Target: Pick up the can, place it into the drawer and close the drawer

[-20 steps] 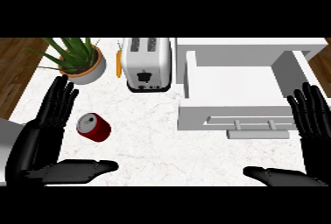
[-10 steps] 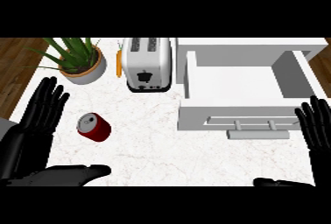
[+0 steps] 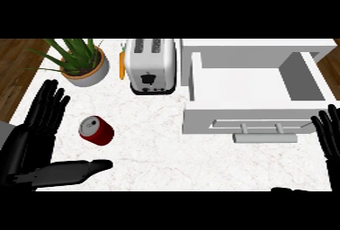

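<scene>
I'm seeing the red cylindrical can (image 3: 97, 130) standing on the white marble bench (image 3: 166, 152), both hands' fingers (image 3: 45, 105) spread open, wood floor (image 3: 16, 67) bordering it.

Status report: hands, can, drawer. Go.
Left hand open beside the can, not touching. Right hand open at the right edge. Can standing on the counter. Drawer open, nothing between.
</scene>
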Robot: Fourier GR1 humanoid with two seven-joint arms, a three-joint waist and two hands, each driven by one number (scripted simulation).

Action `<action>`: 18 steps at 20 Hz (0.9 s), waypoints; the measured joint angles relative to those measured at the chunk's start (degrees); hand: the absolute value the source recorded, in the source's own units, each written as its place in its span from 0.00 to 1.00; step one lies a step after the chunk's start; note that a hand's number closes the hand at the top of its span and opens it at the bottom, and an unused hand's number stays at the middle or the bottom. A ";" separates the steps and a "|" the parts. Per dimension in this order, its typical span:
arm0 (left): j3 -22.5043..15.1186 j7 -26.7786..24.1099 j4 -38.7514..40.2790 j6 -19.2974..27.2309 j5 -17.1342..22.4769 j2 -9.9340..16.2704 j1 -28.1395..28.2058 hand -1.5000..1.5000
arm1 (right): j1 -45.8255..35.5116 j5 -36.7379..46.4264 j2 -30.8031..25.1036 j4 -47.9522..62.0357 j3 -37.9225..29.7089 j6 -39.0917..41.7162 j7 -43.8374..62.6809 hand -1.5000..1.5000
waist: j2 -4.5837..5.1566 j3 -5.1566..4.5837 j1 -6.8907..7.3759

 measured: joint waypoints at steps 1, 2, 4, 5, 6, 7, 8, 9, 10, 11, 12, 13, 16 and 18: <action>0.81 -1.04 1.50 -0.33 0.47 0.24 -0.43 0.00 | 0.17 0.04 0.02 0.43 -0.25 0.33 -0.54 0.00 | 0.01 0.00 -0.01; 0.85 -1.70 2.52 -0.21 0.30 0.05 -0.75 0.00 | 0.46 -0.57 -0.25 0.79 -1.19 0.93 -1.23 0.00 | 0.02 0.00 -0.02; 1.89 -3.30 5.02 -0.71 1.06 0.26 -1.42 0.00 | 1.26 -0.16 0.20 0.24 -1.08 1.26 -1.30 0.00 | 0.02 0.00 -0.04; 2.31 -4.55 6.51 -0.99 1.51 0.21 -1.39 0.00 | 1.26 0.43 0.61 0.48 -0.57 1.23 -1.54 0.00 | 0.02 0.00 -0.03; 2.45 -5.69 7.96 -1.17 1.60 0.12 -1.51 0.00 | 1.27 0.55 0.73 0.65 -0.65 1.41 -1.84 0.00 | 0.02 0.00 -0.03; 2.32 -6.90 8.83 -1.16 1.36 -0.15 -0.96 0.00 | 1.97 -0.17 0.52 0.89 -1.43 2.20 -2.70 0.00 | 0.02 -0.01 -0.03; 2.95 -7.56 10.32 -1.38 1.61 0.15 -1.73 0.00 | 1.54 -0.48 0.37 1.05 -1.91 2.36 -2.46 0.00 | 0.02 0.00 -0.04; 3.25 -8.56 11.55 -1.38 1.62 0.12 -1.89 0.00 | 1.10 -0.53 0.24 0.28 -2.16 2.17 -1.32 0.00 | 0.03 0.01 -0.03; 3.46 -10.21 13.69 -1.23 1.46 -0.10 -2.45 0.00 | 0.60 -0.48 0.22 0.97 -2.39 2.23 -1.47 0.00 | 0.03 -0.01 -0.04; 3.39 -10.97 13.78 -1.47 1.42 -0.10 -1.58 0.00 | 1.36 -0.71 0.37 0.39 -2.67 2.57 -1.65 0.00 | 0.03 -0.01 -0.03; 3.92 -12.41 15.48 -1.67 1.70 -0.03 -1.77 0.00 | 0.91 -0.03 0.70 0.99 -2.22 2.42 -1.87 0.00 | 0.02 -0.01 -0.02; 4.09 -13.56 16.80 -1.41 1.48 -0.19 -2.04 0.00 | 0.70 0.30 0.71 1.62 -2.21 2.62 -2.09 0.00 | 0.03 -0.01 -0.01; 4.20 -14.97 17.75 -1.22 1.52 -0.60 -0.78 0.00 | 1.54 -0.72 0.36 1.70 -3.56 3.89 -2.57 0.00 | 0.02 -0.01 0.01; 3.98 -16.29 19.58 -0.78 0.94 -0.97 -0.97 0.00 | 1.99 0.04 0.97 1.99 -3.15 4.20 -3.56 0.00 | 0.03 0.00 0.00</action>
